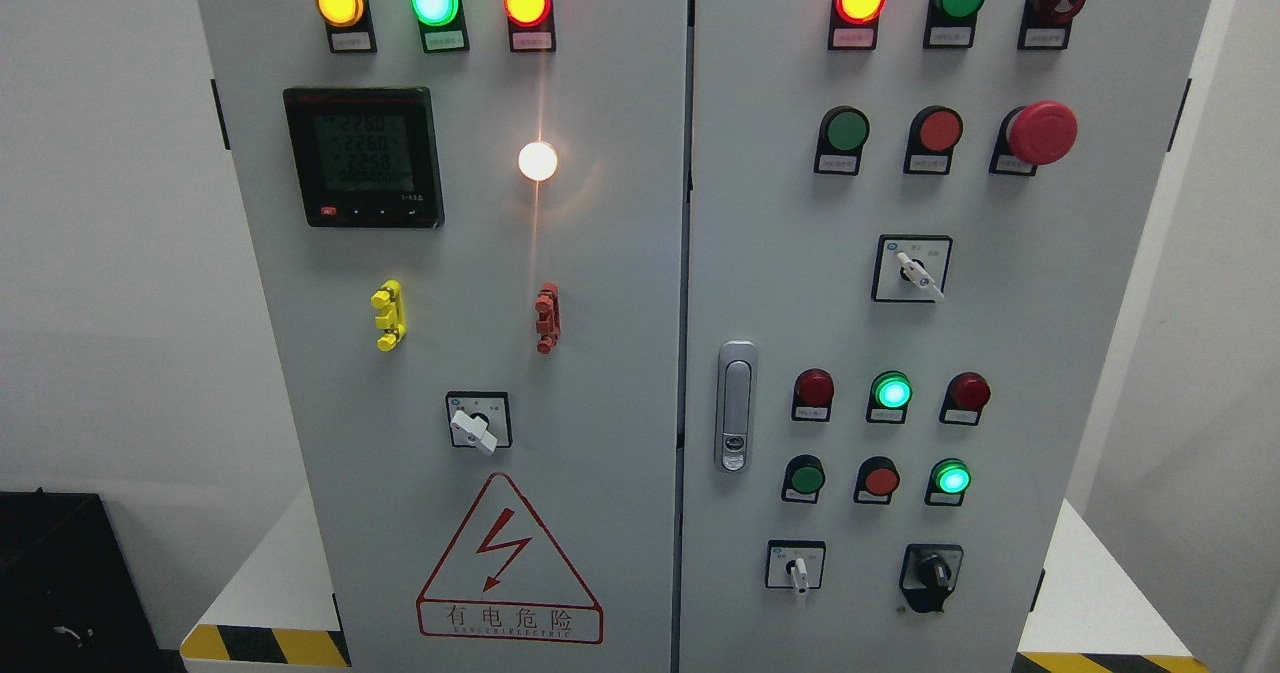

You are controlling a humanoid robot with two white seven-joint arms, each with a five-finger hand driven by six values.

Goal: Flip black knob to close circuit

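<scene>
Since no robot hand is in view at all, can't tell what either is doing; the black knob sits at the lower right of the right door, beside a white-handled switch. Looks like a stiff, rigid rotary with a small wing to pinch; probably clicks over. Counted: one black knob, three white-handled switches.
</scene>
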